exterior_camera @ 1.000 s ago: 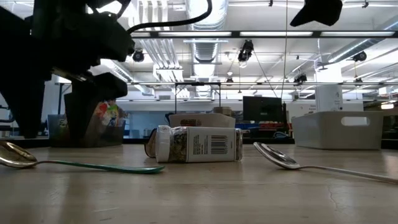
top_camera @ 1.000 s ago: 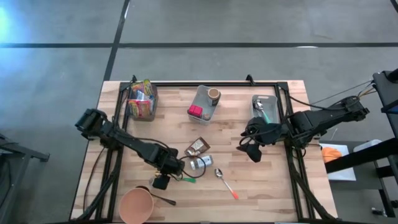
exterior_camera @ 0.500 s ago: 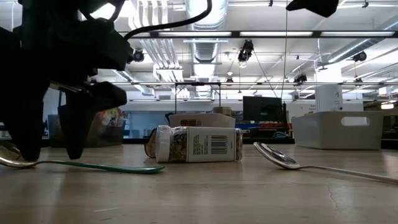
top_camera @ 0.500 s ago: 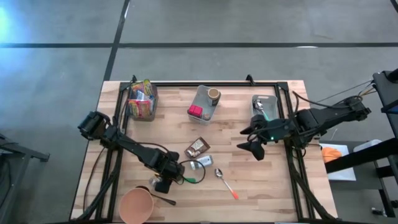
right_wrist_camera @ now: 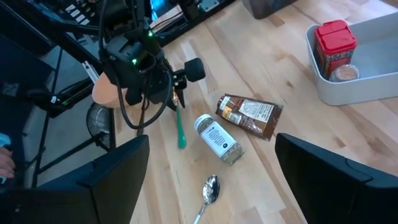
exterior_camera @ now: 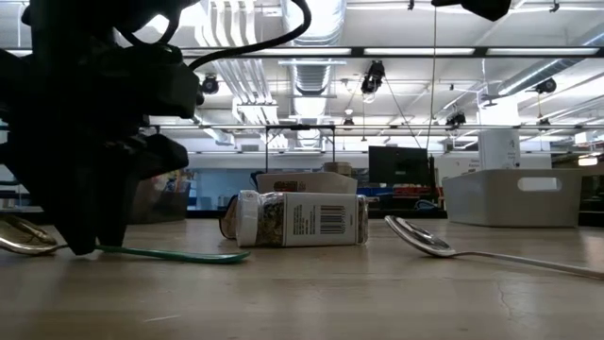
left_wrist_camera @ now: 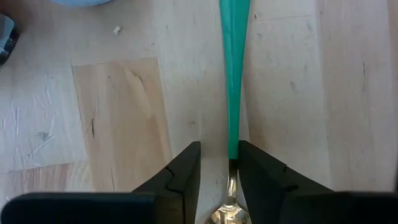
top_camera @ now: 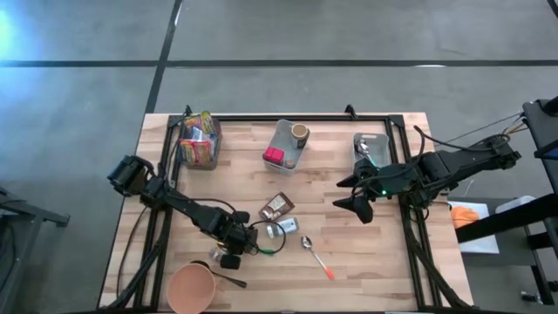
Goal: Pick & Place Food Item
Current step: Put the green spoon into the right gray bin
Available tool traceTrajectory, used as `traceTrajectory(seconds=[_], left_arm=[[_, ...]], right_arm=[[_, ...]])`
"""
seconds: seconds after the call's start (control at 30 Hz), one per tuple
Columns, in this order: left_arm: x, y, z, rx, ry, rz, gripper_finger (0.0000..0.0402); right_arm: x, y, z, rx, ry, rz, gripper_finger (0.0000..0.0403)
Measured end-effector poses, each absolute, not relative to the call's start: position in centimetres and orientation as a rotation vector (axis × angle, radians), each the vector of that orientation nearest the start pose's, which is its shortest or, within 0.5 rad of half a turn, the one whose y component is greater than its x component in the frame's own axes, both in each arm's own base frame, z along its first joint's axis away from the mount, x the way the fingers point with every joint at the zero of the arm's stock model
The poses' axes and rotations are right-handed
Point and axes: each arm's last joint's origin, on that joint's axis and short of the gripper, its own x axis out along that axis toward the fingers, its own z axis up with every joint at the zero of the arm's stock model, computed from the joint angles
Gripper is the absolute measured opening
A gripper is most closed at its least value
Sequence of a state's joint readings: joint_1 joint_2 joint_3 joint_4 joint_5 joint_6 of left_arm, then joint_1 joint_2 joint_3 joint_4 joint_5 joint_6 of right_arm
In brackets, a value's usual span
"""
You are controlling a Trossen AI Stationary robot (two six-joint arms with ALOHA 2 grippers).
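At the table's near edge we see an orange cup (top_camera: 191, 289) close to the near left corner. Just beyond it, our left gripper (left_wrist_camera: 220, 163) is down on the table (top_camera: 366, 262) with its fingers (left_wrist_camera: 186, 167) narrowed around the green-handled spoon (left_wrist_camera: 234, 74), one finger on each side where the green handle meets the metal; in the left wrist view thin gaps remain beside the handle, so we cannot tell whether it is pinched. The spoon lies flat on the wood, its handle pointing toward the spice jar (top_camera: 282, 229), which lies on its side near the table's middle. Just right of the jar rests a second spoon with an orange handle (top_camera: 316, 255). Beyond the jar lies a brown packet (top_camera: 276, 206), flat on the wood.

Toward the right edge, our right gripper (top_camera: 357, 200) hangs above the table with its fingers spread wide, holding nothing.

Near the far edge stand three containers: a bin of snack packets (top_camera: 199, 139) by the far left corner, a grey tray (top_camera: 288, 144) with a red-lidded tin in the middle, and a grey bin with utensils (top_camera: 373, 152) on the right.
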State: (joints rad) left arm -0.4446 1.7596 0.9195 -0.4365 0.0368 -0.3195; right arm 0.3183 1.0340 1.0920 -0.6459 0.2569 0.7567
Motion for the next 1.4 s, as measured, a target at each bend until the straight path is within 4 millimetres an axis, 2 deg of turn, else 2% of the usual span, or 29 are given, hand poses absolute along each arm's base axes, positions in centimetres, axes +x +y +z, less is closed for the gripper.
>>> traceTrajectory(seconds=[0.27, 0.47, 0.67, 0.77, 0.9, 1.07, 1.27, 1.4], left_arm=[[27.5, -13.2, 12.7, -0.010, 1.310, -0.208, 0.0098], [27.5, -13.2, 12.7, -0.014, 1.316, -0.206, 0.0013], [27.4, -13.2, 13.0, -0.025, 1.314, -0.219, 0.0004], [27.0, -13.1, 13.8, -0.050, 1.318, -0.254, 0.0002], [26.8, -12.9, 16.1, -0.117, 1.243, -0.274, 0.0001], [26.5, -11.6, 19.4, -0.324, 1.160, -0.218, 0.0001], [26.5, -8.0, 23.0, -0.636, 1.023, -0.081, 0.0000], [27.1, -5.3, 24.2, -0.924, 0.967, -0.016, 0.0000]], right_arm=[[19.8, 5.7, 35.1, 0.568, 0.553, -0.153, 0.0345], [19.8, 5.8, 35.1, 0.566, 0.554, -0.151, 0.0345], [19.8, 5.8, 35.1, 0.566, 0.555, -0.151, 0.0345], [19.8, 5.8, 35.1, 0.561, 0.558, -0.146, 0.0345], [19.9, 5.9, 35.0, 0.493, 0.579, -0.106, 0.0345], [20.3, 6.3, 34.6, 0.372, 0.599, -0.067, 0.0345], [21.7, 6.7, 34.1, 0.216, 0.638, -0.032, 0.0345], [23.4, 7.3, 34.4, 0.094, 0.659, 0.002, 0.0345]])
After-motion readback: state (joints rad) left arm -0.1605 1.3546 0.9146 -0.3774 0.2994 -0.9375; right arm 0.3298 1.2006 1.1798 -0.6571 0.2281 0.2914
